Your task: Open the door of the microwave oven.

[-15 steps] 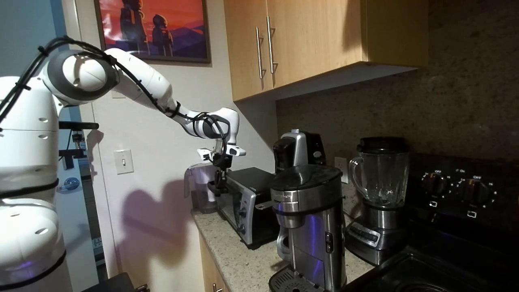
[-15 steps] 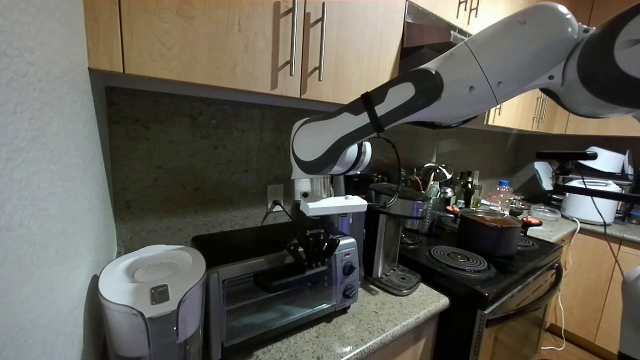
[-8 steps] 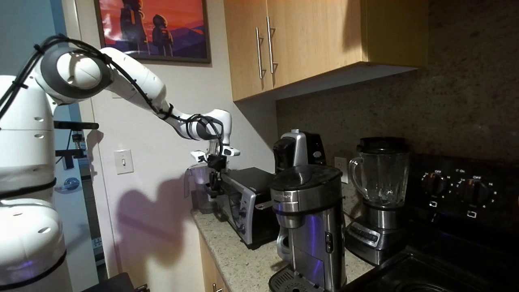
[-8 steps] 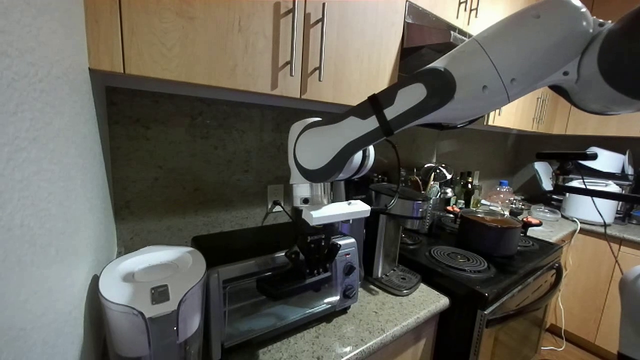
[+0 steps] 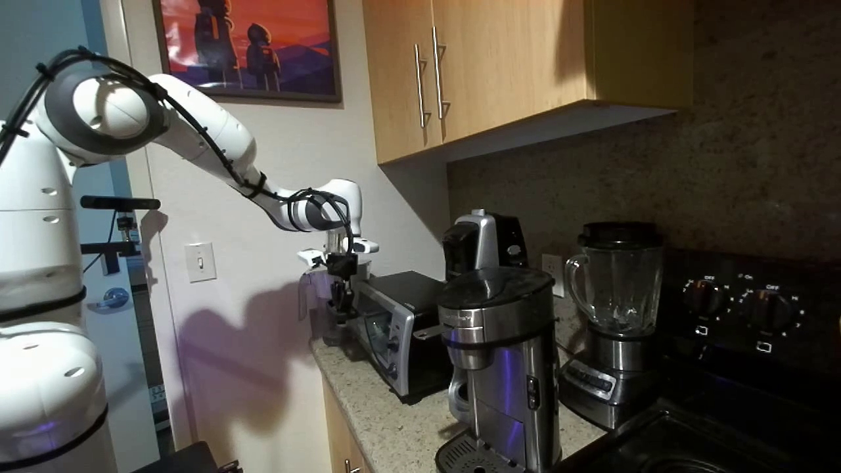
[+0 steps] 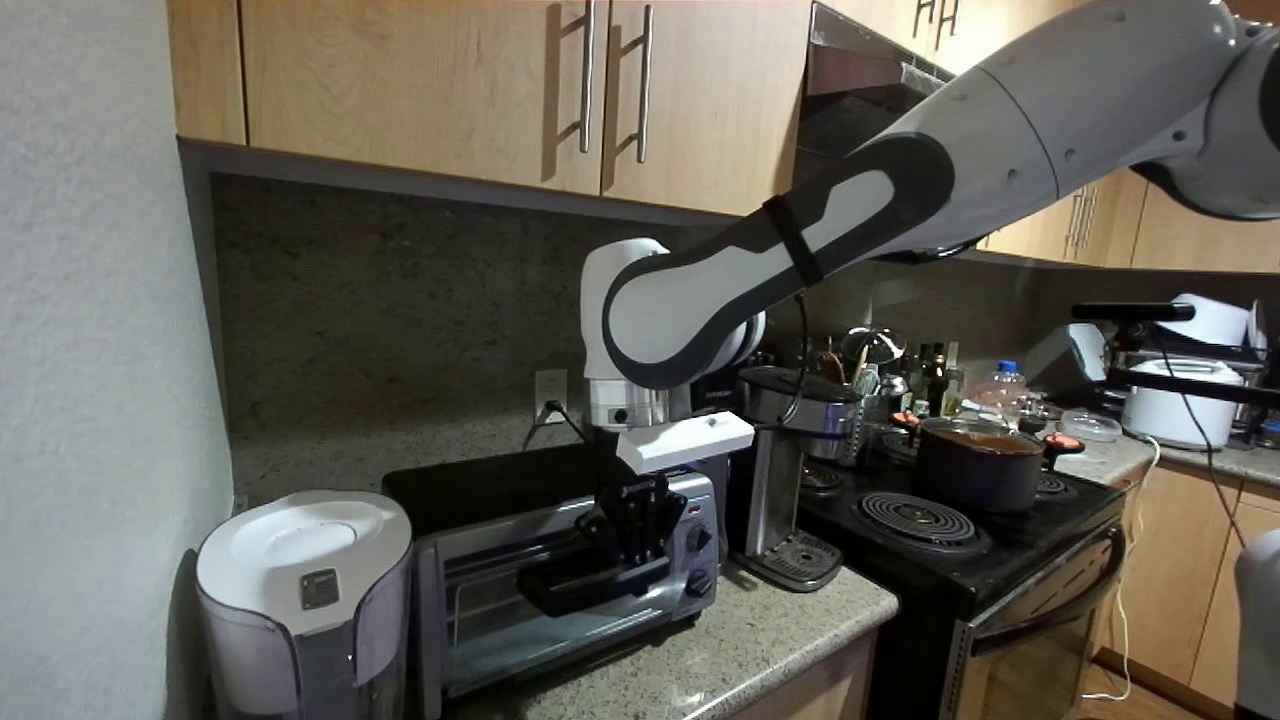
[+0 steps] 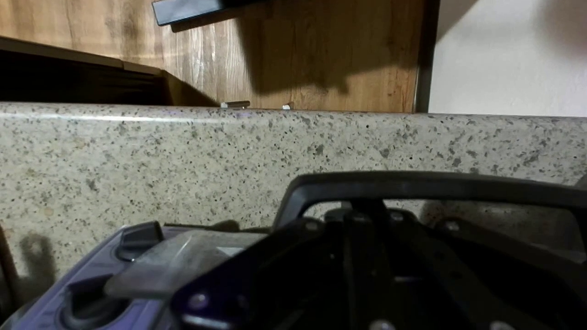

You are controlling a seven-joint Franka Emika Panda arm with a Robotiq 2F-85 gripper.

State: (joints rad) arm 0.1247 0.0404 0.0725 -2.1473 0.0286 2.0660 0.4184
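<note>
The microwave oven (image 6: 490,487) is a small silver-grey box with a dark top, seen in both exterior views (image 5: 410,289). Its glass door (image 6: 540,622) leans slightly forward, with a gap along its top edge. The black door handle (image 6: 560,592) shows as a loop in the wrist view (image 7: 426,185). My gripper (image 6: 635,560) points down at the door's top, right of the handle's middle. Its fingers look shut together and sit between handle and door, hooked behind the bar (image 7: 369,211). The fingertips are partly hidden by the handle. The oven's knob panel (image 7: 107,256) shows lower left.
A white-lidded water pitcher (image 6: 305,540) stands close beside the oven. The steel coffee maker (image 5: 502,368) stands on its opposite side, then the stove (image 6: 925,540). The counter's front edge (image 7: 275,114) runs before the oven. Wall cabinets (image 6: 420,90) hang above.
My gripper has moved away from the oven toward the counter's front edge and slightly down. The handle and the door's top have come forward with it, opening a gap.
</note>
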